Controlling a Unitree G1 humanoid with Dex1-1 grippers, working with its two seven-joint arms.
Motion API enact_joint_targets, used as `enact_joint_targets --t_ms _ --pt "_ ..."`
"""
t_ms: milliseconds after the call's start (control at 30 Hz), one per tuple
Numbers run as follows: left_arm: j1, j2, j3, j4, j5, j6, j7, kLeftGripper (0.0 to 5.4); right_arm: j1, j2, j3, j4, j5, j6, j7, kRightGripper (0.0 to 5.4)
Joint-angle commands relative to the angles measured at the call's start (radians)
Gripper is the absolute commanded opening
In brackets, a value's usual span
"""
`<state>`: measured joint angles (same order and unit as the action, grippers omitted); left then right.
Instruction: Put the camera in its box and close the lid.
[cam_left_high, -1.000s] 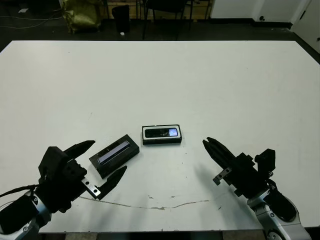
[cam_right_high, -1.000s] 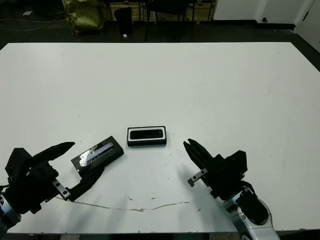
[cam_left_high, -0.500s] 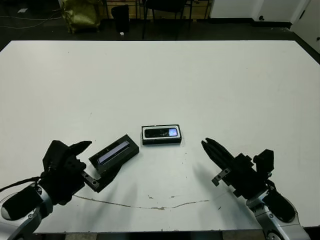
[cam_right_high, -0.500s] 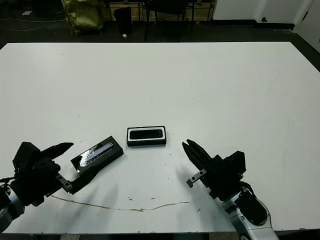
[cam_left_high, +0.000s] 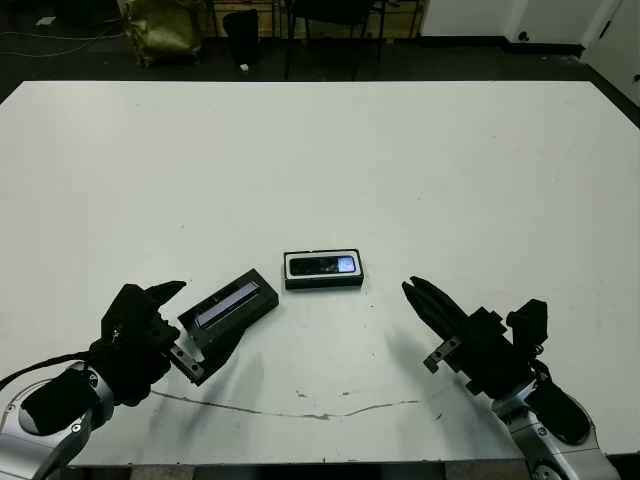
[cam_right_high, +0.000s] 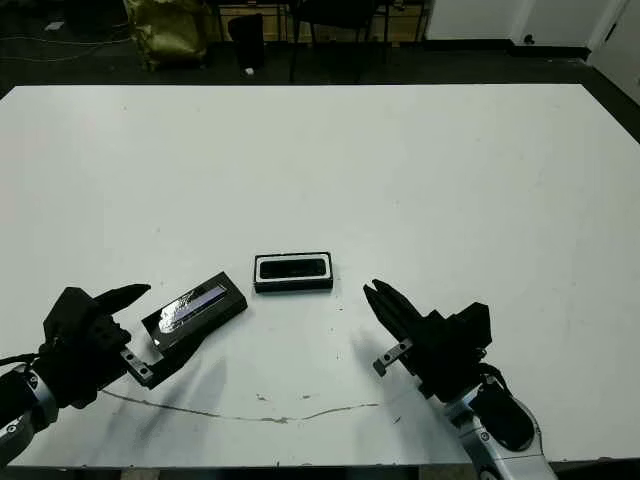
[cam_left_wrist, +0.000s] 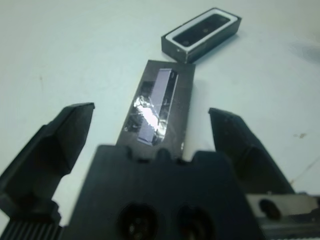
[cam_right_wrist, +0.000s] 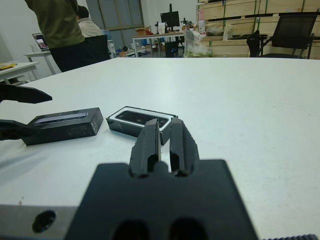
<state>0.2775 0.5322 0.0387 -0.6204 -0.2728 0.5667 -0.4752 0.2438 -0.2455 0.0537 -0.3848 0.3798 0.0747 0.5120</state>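
The lid (cam_left_high: 228, 309) is straddled by the wide-spread left gripper (cam_left_high: 190, 330). The camera (cam_left_high: 322, 266) lies in the box (cam_left_high: 323, 282). The right gripper (cam_left_high: 418, 296) is pressed closed, holding nothing.

Left arm: is reaching in low from the near left edge, forearm angling forward and inward.
Left gripper (cam_left_high: 188, 322): fingers (cam_left_wrist: 55, 145) are spreading wide apart, tips pointing forward.
Right arm: is resting low at the near right.
Right gripper (cam_right_high: 382, 303): fingers (cam_right_wrist: 146, 145) are pressing together, aiming forward-left.
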Motion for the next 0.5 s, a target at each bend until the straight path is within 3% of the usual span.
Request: enact_joint_targets --t_ms 33,400,500 --pt "0.004 0.027 -0.024 0.029 0.037 -0.011 -0.010 5.39 0.006 -0.007 -0.003 0.013 -0.011 -0.003 0.000 0.00" --pt "-0.008 0.026 -0.032 0.071 0.018 0.002 -0.039 5.39 0.014 -0.012 -0.002 -0.017 -0.002 0.044 -0.021 0.00" --pt "-0.009 0.029 -0.038 0.074 0.027 0.009 -0.034 5.39 0.009 -0.005 -0.003 0.008 0.007 0.013 0.002 0.00"
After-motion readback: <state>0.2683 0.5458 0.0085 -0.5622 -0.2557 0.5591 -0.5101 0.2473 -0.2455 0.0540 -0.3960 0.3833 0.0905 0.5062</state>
